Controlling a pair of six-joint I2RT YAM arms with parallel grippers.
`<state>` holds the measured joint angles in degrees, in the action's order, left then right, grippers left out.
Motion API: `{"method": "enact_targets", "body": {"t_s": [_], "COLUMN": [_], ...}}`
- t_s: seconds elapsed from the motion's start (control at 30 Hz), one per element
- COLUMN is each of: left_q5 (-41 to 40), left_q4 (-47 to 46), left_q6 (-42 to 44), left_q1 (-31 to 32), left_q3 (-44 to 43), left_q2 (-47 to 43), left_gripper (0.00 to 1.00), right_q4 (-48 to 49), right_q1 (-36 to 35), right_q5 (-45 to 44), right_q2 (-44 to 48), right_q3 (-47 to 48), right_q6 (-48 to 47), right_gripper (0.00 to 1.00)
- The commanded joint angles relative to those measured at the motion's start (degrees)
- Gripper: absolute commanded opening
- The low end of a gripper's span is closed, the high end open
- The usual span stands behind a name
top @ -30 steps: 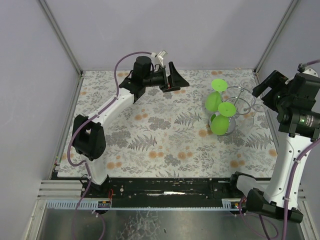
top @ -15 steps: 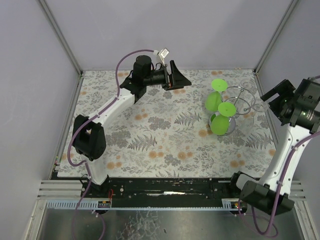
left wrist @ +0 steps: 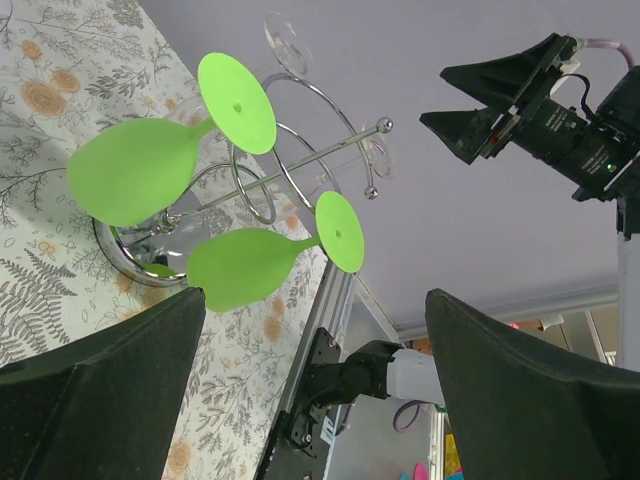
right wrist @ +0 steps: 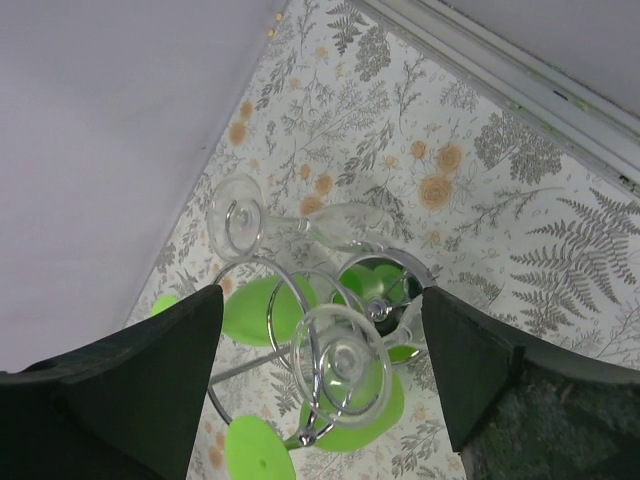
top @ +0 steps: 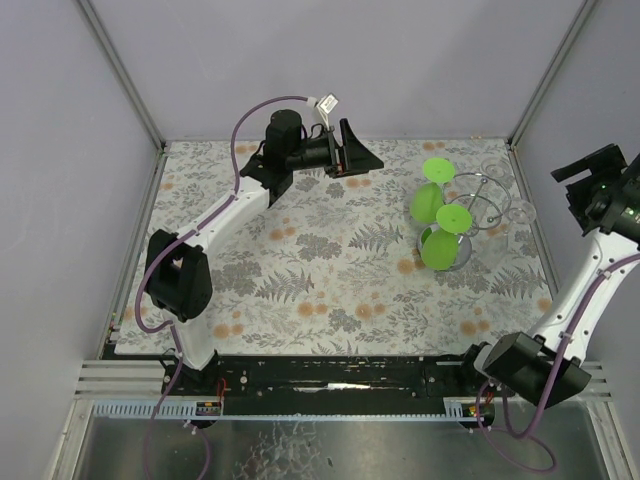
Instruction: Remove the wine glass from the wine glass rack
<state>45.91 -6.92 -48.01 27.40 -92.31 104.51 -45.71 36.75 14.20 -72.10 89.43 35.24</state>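
Overhead view. My left pincer (top: 357, 150), black, its jaws spread with nothing between them, hangs over the far edge of the fern-and-flower patterned table mat (top: 330, 290) and points right. The silver wire wine glass rack (top: 487, 196) stands at the mat's far right, carrying a farther bright green wine glass (top: 427, 203) and a nearer bright green wine glass (top: 438, 250). My right pincer (top: 592, 172), jaws likewise apart, is raised beyond the mat's right edge, apart from the rack.
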Motion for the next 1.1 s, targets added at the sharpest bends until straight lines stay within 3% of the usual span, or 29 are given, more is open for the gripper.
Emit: {"method": "enact_targets", "body": {"t_s": [0.0, 0.47, 1.07], "left_q5": [1.98, 6.82, 7.31], "left_q4": [-5.35, -9.04, -11.09], "left_q6": [-0.85, -2.0, -2.52], "left_q1": [-0.02, -0.26, -0.49], "left_q3": [0.9, 4.42, 5.76], "left_q2": [-0.37, -2.02, -2.11], "left_gripper": [0.91, 0.91, 0.91], "right_q4": [2.12, 8.87, 26.32], "right_q1": [0.44, 0.54, 0.54], "right_q5": [1.54, -0.75, 0.82], "right_q2": [5.83, 24.65, 31.01], "right_q3": [-4.35, -25.12, -39.8], "right_q6": [2.65, 10.12, 23.62], "right_gripper": [0.86, 0.82, 0.74]}}
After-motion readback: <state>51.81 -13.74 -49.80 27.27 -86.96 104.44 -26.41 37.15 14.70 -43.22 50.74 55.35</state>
